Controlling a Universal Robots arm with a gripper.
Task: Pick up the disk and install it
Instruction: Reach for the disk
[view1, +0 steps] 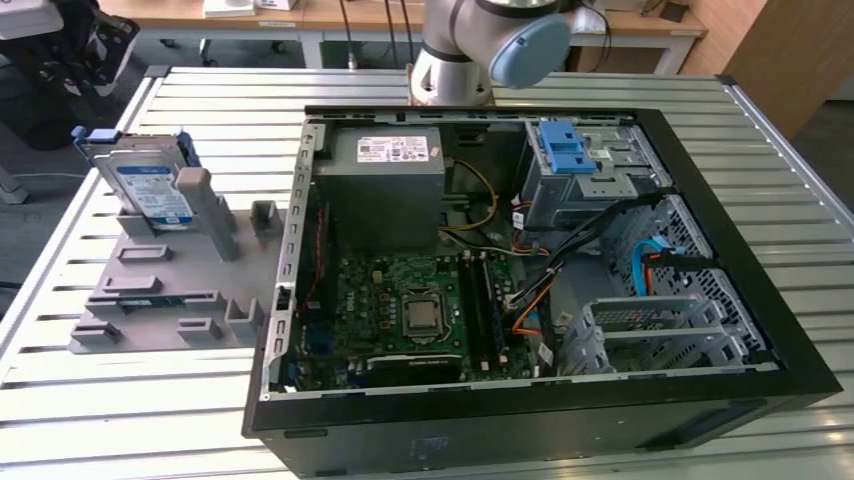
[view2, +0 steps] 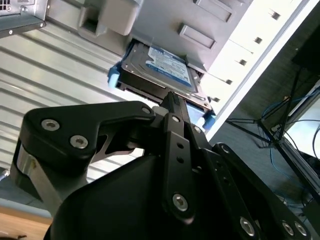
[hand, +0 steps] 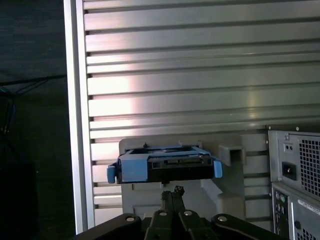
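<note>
We see the disk (view1: 144, 188) standing in a grey rack (view1: 167, 262), a post (view1: 195, 195) just beside it, nine o'clock from the case (view1: 534, 405) in the exterior view. Our gripper (view2: 170, 98) is near it, jaws pressed together

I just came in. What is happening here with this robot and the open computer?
The disk stands in a grey holder on the table, beside the open computer case. In both wrist views the shut gripper points at the disk without touching it. So it is not picked up yet.
</note>
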